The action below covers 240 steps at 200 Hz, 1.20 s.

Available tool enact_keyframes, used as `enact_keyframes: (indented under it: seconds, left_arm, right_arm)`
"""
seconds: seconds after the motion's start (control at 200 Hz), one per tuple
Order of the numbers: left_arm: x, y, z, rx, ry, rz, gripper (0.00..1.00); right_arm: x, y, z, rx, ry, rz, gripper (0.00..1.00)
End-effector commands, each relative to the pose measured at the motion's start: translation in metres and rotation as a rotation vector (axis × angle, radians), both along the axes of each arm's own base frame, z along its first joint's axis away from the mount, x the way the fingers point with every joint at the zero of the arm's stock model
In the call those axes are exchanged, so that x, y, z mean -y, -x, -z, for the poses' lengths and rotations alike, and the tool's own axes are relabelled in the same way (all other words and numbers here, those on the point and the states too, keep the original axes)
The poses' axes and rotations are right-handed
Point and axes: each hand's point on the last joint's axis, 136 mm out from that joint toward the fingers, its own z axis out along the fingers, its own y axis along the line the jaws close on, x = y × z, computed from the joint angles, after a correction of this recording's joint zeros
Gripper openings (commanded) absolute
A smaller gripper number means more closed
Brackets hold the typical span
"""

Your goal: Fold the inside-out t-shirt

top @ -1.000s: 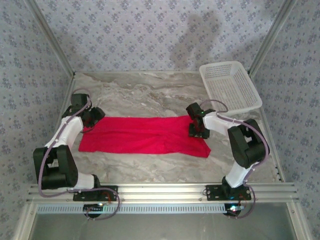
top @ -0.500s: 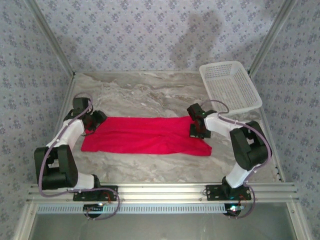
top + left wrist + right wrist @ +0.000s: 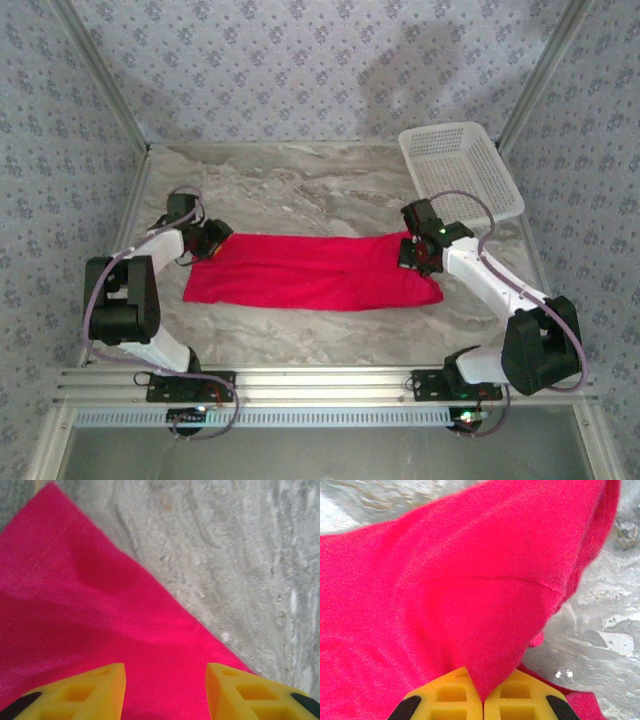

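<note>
**On the marbled surface, a red shirt stretched between two grippers**

Across the middle of the grey-veined surface (image 3: 300,185) lies the inside-out t-shirt (image 3: 310,270), drawn out into a long, low band that runs from left to right. The cloth is a plain, saturated red with no print. From above it reads almost as a rectangle, the near edge a little uneven and a soft crease running along its length. Its left end narrows toward a corner; its right end bunches slightly and spills into a small lobe at the near side.

Close up on the right, the cloth rises in a tent from a single pinched point, falling away in smooth slopes to either side. A thin seam line crosses it, and a rolled hem curls down the far edge. The right gripper (image 3: 483,700) has its yellow fingers pressed together on that point, with red cloth caught between them.

At the left end the cloth lies flat, with one straight edge cutting diagonally over the stone and a faint stitch line near the corner. The left gripper (image 3: 165,695) sits over it with its fingers apart (whether the tips press into the cloth I cannot tell), and red cloth shows in the gap between them.

Just behind the shirt's right end, in the far right corner, a white mesh basket (image 3: 460,170) rests tilted against the patterned wall.
</note>
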Motion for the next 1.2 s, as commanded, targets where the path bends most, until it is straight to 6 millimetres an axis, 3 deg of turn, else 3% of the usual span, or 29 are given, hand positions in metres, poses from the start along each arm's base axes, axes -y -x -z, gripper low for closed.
enact_keyframes:
  seconds: [0.0,0.07,0.085,0.155,0.285,0.485,0.605,0.745,0.989,1.104,1.194]
  left_arm:
    - [-0.007,-0.007,-0.028,0.030,0.016,-0.019,0.45]
    - [-0.020,-0.004,-0.034,0.021,0.026,-0.057,0.45]
    - [-0.022,-0.004,-0.035,0.020,0.031,-0.066,0.45]
    - [-0.035,-0.002,-0.039,0.012,0.062,-0.110,0.45]
    - [-0.052,0.000,-0.049,0.033,0.099,-0.164,0.45]
    - [-0.074,0.002,-0.063,0.056,0.108,-0.208,0.46]
    - [-0.076,0.003,-0.062,0.055,0.122,-0.213,0.46]
    - [-0.074,0.007,-0.056,0.054,0.130,-0.212,0.46]
    - [-0.071,0.004,-0.051,0.055,0.151,-0.217,0.46]
    - [-0.060,-0.002,-0.050,0.063,0.154,-0.204,0.46]
    - [-0.036,-0.010,-0.044,0.064,0.148,-0.164,0.47]
  right_arm:
    - [-0.018,-0.007,-0.043,0.069,-0.014,-0.042,0.00]
    - [-0.036,-0.007,-0.059,0.093,-0.024,-0.077,0.00]
    - [-0.042,-0.012,-0.073,0.127,-0.040,-0.082,0.00]
    - [-0.066,-0.014,-0.094,0.171,-0.072,-0.123,0.00]
    - [-0.110,-0.017,-0.118,0.212,-0.130,-0.193,0.00]
    - [-0.188,-0.021,-0.137,0.245,-0.199,-0.324,0.00]
    - [-0.211,-0.023,-0.133,0.226,-0.160,-0.369,0.00]
    - [-0.211,-0.018,-0.124,0.192,-0.162,-0.375,0.00]
    - [-0.182,-0.013,-0.117,0.183,-0.161,-0.328,0.00]
    - [-0.164,-0.012,-0.117,0.185,-0.160,-0.302,0.00]
    - [-0.146,-0.011,-0.123,0.193,-0.148,-0.286,0.00]
